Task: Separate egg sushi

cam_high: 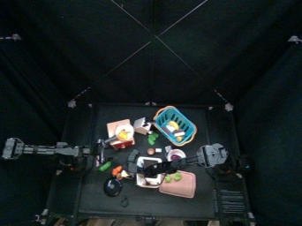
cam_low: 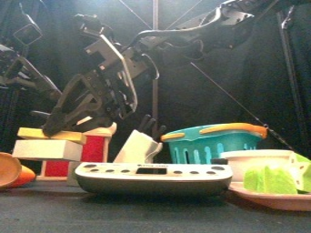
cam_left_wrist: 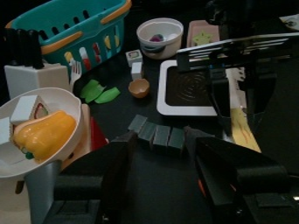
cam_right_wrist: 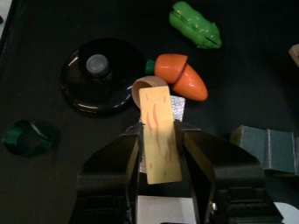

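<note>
1. The right hand (cam_right_wrist: 162,162) is clamped on the egg sushi's yellow egg slab (cam_right_wrist: 159,140), which stands lengthwise between its two black fingers in the lower middle of the right wrist view.
2. Just beyond the slab's far end in that view lies a small tan cup (cam_right_wrist: 149,85), touching an orange carrot (cam_right_wrist: 184,75) to its right.
3. A black round dish (cam_right_wrist: 100,77) with a grey knob sits in the upper left of that view, a green vegetable (cam_right_wrist: 197,24) at the upper right, and a dark green ring (cam_right_wrist: 28,136) at the left edge.
4. The left hand (cam_left_wrist: 162,179) is spread wide and grips nothing; it hangs over the worktop (cam_left_wrist: 163,188) at the bottom of the left wrist view.
5. Ahead of it in that view lie a row of dark grey blocks (cam_left_wrist: 158,133), a black hotplate (cam_left_wrist: 193,87) with a white rim, and a white bowl (cam_left_wrist: 160,37) near the top.
6. At the left of that view a white bowl holds a yellow pepper (cam_left_wrist: 44,133), and a teal basket (cam_left_wrist: 70,24) fills the upper left.
7. In the top view the yellow slab (cam_high: 151,180) appears low in the middle of the worktop, with the teal basket up and to its right.
</note>
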Robot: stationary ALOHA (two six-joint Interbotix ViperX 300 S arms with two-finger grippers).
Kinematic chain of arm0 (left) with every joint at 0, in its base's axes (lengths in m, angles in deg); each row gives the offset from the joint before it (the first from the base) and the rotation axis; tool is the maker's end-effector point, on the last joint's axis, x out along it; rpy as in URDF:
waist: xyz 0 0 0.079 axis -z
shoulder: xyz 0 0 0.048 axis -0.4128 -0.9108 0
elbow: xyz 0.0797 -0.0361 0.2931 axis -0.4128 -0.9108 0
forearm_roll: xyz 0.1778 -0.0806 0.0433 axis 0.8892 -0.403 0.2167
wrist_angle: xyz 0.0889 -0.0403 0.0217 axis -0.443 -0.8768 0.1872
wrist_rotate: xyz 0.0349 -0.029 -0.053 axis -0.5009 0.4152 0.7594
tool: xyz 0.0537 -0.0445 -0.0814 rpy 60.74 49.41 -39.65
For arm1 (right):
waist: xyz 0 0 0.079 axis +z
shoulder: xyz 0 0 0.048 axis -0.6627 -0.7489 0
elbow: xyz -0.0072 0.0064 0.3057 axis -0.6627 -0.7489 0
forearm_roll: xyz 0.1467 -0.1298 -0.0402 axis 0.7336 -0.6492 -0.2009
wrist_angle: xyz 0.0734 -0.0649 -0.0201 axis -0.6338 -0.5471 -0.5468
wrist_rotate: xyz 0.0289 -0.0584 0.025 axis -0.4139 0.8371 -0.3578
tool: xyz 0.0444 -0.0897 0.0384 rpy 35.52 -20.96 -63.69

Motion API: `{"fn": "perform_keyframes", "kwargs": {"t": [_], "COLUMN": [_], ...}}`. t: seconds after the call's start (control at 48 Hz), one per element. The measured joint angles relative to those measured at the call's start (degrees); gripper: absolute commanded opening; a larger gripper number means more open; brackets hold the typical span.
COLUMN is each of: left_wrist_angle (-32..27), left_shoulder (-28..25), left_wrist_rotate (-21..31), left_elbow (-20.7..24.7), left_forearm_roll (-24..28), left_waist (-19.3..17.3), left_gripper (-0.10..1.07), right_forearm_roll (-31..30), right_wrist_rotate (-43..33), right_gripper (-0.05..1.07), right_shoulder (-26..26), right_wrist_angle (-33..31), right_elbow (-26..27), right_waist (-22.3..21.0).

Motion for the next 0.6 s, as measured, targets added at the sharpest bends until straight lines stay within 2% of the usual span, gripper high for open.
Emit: {"fn": "perform_keyframes", "kwargs": {"t": [0.167, 0.396, 0.604], "left_wrist_angle": [1.14, 6.77, 11.16], "left_shoulder": [0.00, -0.44, -3.87], "left_wrist_rotate": [0.09, 0.18, 0.09], "left_elbow": [0.00, 0.00, 0.18], "left_forearm_roll": [-0.09, -0.18, -0.26], "left_waist": [0.26, 1.32, 3.52], "left_gripper": [0.86, 0.87, 0.87], "right_forearm_roll": [0.18, -0.26, -1.67], "right_wrist_rotate": [0.00, 0.09, 0.09], "right_gripper": [0.62, 0.62, 0.62], "right_shoulder": [5.36, 14.77, 20.48], "right_wrist_angle": [-0.79, -2.90, -3.25], "right_elbow": [-2.37, -8.17, -12.57], "right_waist": [-0.09, -0.18, -1.49]}}
